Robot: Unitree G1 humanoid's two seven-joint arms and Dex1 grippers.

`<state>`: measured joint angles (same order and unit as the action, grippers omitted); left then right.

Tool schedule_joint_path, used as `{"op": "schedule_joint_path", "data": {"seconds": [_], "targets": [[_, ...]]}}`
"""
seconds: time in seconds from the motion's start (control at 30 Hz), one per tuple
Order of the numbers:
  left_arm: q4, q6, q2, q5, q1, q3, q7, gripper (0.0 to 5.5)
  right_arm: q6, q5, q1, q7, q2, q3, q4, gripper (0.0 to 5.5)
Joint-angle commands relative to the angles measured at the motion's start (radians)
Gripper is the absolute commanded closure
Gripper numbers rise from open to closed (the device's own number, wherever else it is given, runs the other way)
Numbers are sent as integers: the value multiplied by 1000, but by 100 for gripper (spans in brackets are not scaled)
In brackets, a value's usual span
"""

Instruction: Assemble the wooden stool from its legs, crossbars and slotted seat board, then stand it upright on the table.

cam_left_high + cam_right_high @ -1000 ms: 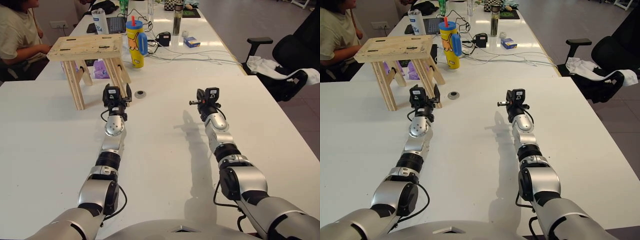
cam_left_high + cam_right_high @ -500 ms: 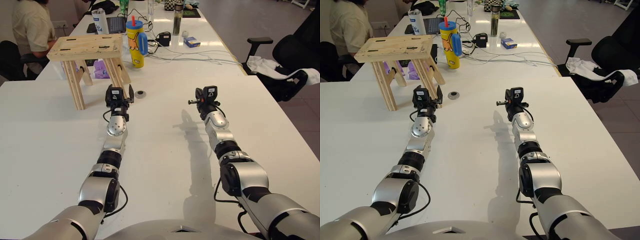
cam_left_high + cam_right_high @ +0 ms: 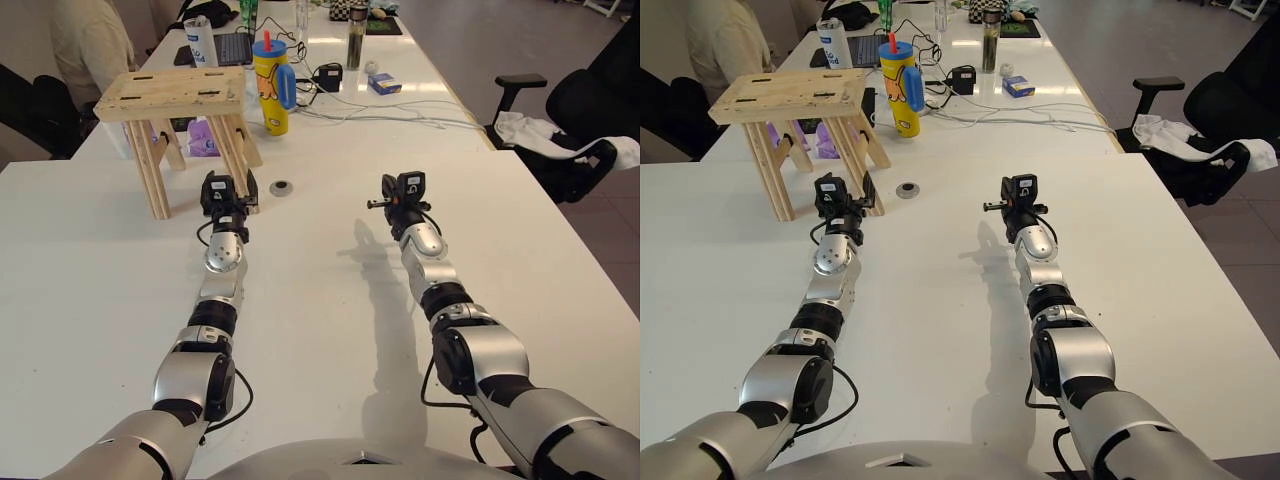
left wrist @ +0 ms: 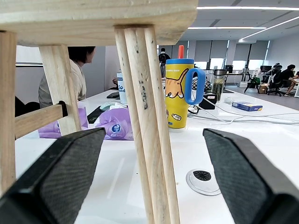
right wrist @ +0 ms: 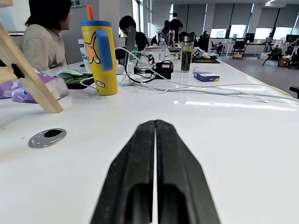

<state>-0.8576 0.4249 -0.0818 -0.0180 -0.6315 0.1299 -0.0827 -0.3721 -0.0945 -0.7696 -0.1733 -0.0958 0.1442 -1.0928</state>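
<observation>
The assembled stool (image 3: pixel 172 93) stands upright on the table (image 3: pixel 320 300), left tool (image 3: pixel 228 187) spread wide near one leg (nothing held), right tool (image 3: pixel 402 186) pressed closed.

I can't read any words plainly here. The yellow cup (image 4: pixel 180 93) on the desk (image 3: pixel 100 300) has a cat picture on it and no words. The white cup (image 4: pixel 122 88) has blue letters, but they are too blurry to read. The purple pack (image 4: pixel 114 127) has a round blue mark. The left tool (image 3: pixel 228 188) and the right tool (image 5: pixel 155 126) each have a tiny white sticker, too small to read.
</observation>
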Motion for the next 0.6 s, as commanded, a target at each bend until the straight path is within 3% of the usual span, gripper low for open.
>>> {"op": "schedule_joint_path", "data": {"seconds": [0.03, 0.6], "targets": [[19, -10, 5, 2, 17, -10, 14, 163, -6, -22, 18, 1, 18, 19, 29, 550], [-5, -28, 0, 1, -5, -12, 31, 163, -3, 27, -14, 19, 7, -8, 7, 550]]}}
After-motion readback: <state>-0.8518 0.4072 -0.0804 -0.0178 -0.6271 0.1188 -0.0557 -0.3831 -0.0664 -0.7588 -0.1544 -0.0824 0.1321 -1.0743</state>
